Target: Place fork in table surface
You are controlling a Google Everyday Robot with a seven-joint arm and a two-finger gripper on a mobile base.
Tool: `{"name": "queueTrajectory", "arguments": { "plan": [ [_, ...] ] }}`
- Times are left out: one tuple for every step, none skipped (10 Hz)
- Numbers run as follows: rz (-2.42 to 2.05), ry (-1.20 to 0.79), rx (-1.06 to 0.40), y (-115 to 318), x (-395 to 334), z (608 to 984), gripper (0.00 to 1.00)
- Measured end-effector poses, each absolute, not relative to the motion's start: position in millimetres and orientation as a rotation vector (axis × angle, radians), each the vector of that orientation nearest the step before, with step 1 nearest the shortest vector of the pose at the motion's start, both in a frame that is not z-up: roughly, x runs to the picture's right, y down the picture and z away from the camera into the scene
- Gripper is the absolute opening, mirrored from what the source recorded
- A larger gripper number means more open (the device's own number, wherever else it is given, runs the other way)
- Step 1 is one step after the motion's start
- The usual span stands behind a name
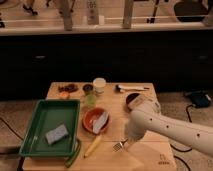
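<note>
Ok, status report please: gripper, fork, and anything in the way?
Gripper shut on fork, front of table surface; contact unclear. Yellow stick beside, apart.

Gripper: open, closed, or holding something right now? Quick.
Gripper: closed, holding the fork, low over the front part of the table.

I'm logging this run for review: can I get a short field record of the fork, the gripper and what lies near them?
gripper: at the arm's end, low over the front of the table, shut on the fork
fork: in the gripper, tines pointing left; contact with the wood cannot be told
table surface: light wooden planks
yellow stick: lying on the table, left of the fork
green tray: at the table's left, holding a grey sponge
red bowl: behind the yellow stick
</note>
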State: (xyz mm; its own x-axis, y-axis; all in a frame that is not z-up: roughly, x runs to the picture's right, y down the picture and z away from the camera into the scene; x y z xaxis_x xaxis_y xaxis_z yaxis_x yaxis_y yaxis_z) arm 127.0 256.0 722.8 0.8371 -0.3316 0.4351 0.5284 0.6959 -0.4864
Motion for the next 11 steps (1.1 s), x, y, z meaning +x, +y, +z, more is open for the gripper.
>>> {"name": "queueTrajectory", "arguments": {
  "plan": [
    [-0.5, -0.33, -0.639, 254.3, 129.0, 719.7, 0.0],
    [-0.515, -0.334, -0.64, 252.0, 128.7, 716.5, 0.0],
    [-0.529, -0.337, -0.642, 251.3, 128.5, 714.5, 0.0],
    [-0.544, -0.341, -0.641, 249.9, 127.1, 712.5, 0.0],
    [-0.553, -0.34, -0.644, 250.0, 128.3, 710.0, 0.0],
    [-0.56, -0.341, -0.643, 249.9, 128.0, 709.0, 0.0],
    [-0.571, -0.341, -0.646, 250.1, 126.8, 707.6, 0.0],
    [-0.583, -0.339, -0.649, 250.3, 124.6, 706.8, 0.0],
    [-0.59, -0.337, -0.65, 250.1, 123.1, 706.5, 0.0],
    [-0.6, -0.331, -0.652, 250.6, 121.5, 706.2, 0.0],
    [-0.606, -0.327, -0.653, 251.6, 119.7, 706.9, 0.0]
  ]
}}
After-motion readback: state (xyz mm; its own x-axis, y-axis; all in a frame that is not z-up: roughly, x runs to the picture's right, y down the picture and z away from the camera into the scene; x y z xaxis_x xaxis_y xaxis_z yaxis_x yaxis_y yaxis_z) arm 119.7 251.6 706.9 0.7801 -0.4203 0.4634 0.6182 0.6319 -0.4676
